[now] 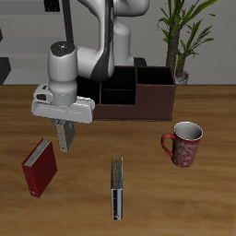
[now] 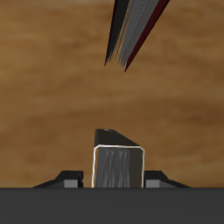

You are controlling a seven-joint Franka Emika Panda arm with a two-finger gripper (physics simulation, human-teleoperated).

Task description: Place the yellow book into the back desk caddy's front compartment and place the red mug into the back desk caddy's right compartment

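two-finger gripper (image 1: 64, 145) clamped on thin tan-yellow book with grey edge (image 2: 118, 164), raised over wooden table (image 1: 184, 203) near red book (image 1: 39, 168), speckled red mug (image 1: 185, 144) upright before long maroon-brown desk caddy (image 1: 138, 109)

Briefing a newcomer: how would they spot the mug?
Find the long dark caddy at the table's back. Before its end by the plant stands the mug, alone. It alone is round: red, speckled, loop-handled, unlike the flat books.

red book (image 1: 39, 169), dark book (image 1: 116, 188), potted plant (image 1: 182, 37)
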